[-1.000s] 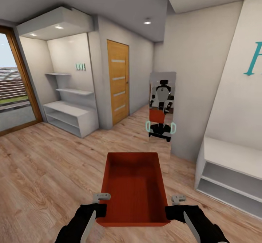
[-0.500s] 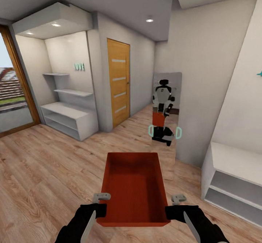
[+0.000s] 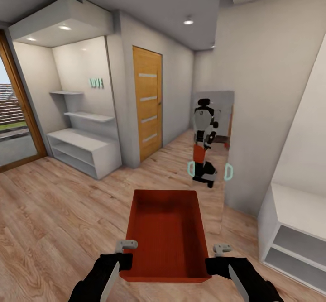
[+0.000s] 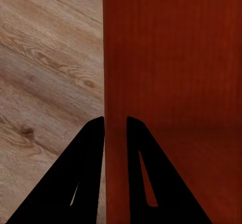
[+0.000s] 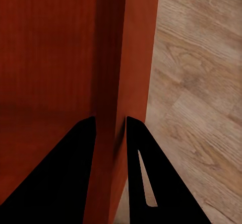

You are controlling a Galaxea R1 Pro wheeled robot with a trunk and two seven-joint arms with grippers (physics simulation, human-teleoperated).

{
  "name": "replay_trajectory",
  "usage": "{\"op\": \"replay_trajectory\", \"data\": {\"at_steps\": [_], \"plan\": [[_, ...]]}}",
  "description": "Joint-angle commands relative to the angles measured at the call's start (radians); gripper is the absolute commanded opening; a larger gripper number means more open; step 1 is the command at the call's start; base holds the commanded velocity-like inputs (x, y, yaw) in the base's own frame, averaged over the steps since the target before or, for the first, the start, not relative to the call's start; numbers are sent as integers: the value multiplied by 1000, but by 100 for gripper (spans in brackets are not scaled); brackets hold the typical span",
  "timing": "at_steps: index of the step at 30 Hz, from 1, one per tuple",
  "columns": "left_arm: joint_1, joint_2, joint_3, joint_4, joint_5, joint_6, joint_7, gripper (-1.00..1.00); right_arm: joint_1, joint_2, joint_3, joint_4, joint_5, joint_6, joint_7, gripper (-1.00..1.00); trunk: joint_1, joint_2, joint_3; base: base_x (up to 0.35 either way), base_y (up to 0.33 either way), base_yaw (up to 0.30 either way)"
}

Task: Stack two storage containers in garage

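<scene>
Container (image 3: 166, 232) rides between us, left hand (image 4: 115, 133) and right hand (image 5: 110, 131) each clamped on a side wall, probably for level carrying.

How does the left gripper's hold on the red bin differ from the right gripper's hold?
The left gripper pinches the storage container's left wall; the right gripper pinches its right wall. In the wrist views, the left one has wood floor beyond its outer finger, the right one likewise on its opposite side. Both have jaws shut across a wall.
</scene>
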Motion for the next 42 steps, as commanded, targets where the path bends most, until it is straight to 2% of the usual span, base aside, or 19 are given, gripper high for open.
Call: {"op": "replay_trajectory", "data": {"at_steps": [1,42], "plan": [[-1,0,8,0,-18,6,5,-100,0,-9,7,-3,19,-61,-4,-100,1,-1,-2,320,151,0],[-1,0,8,0,-17,6,5,-100,0,-8,9,-3,20,-61,-4,-100,1,-1,-2,306,144,0]]}}
